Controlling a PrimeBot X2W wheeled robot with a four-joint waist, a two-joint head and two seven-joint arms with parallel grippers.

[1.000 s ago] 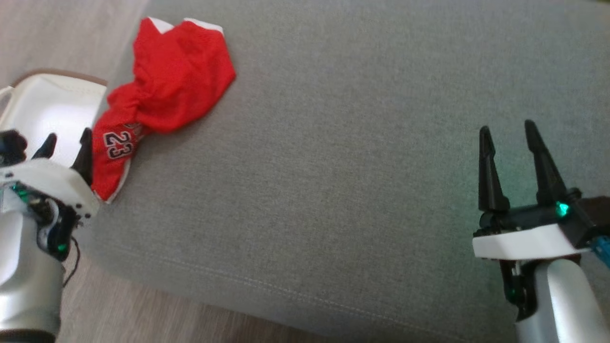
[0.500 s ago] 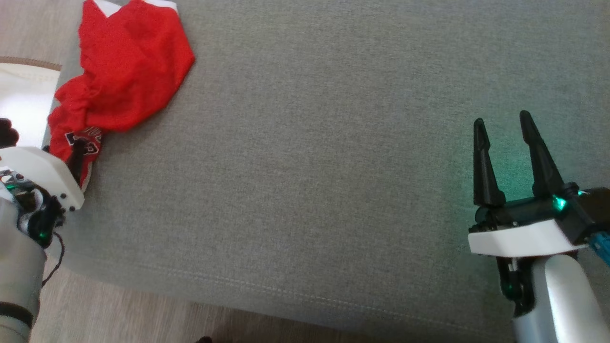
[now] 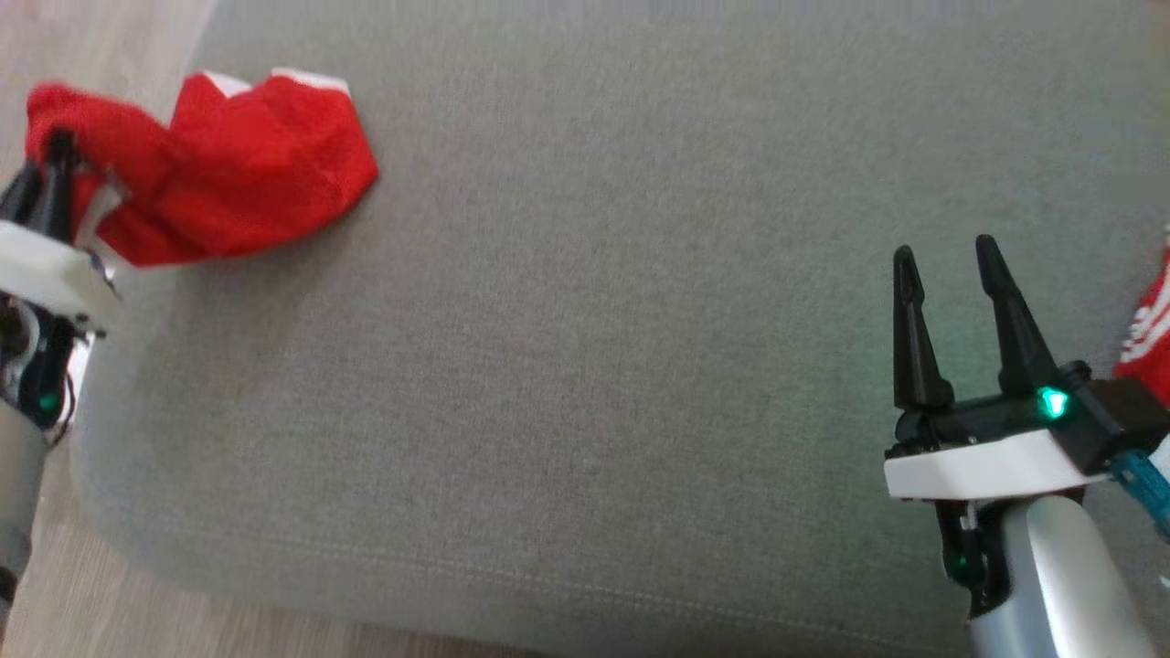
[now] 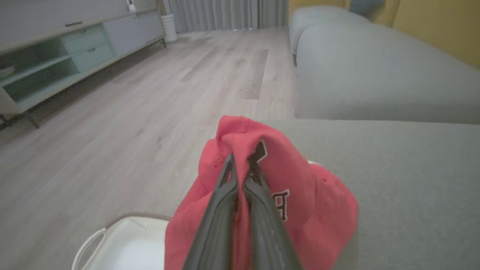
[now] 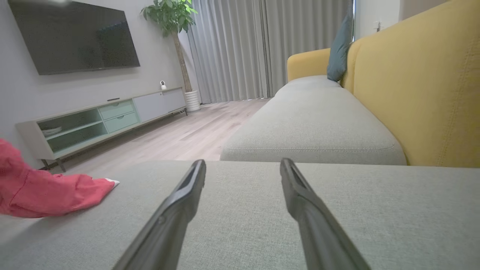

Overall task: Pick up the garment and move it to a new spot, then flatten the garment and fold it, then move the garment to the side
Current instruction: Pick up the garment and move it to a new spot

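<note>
Our left hand (image 4: 243,165), open a second ago, is now clamped on the garment (image 3: 247,183) at one end, lifting it; the rest lies at the left end of the sofa cushion (image 3: 594,366). Our right hand (image 3: 944,247) idles, held apart. We judge: pick-up step; next, carry it toward mid-cushion

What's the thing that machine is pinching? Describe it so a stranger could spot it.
Start at the broad grey sofa cushion and go to its left end. There sits a crumpled red garment, one bunched end pinched in the left gripper. White trim and dark lettering set it apart from the plain grey.
</note>
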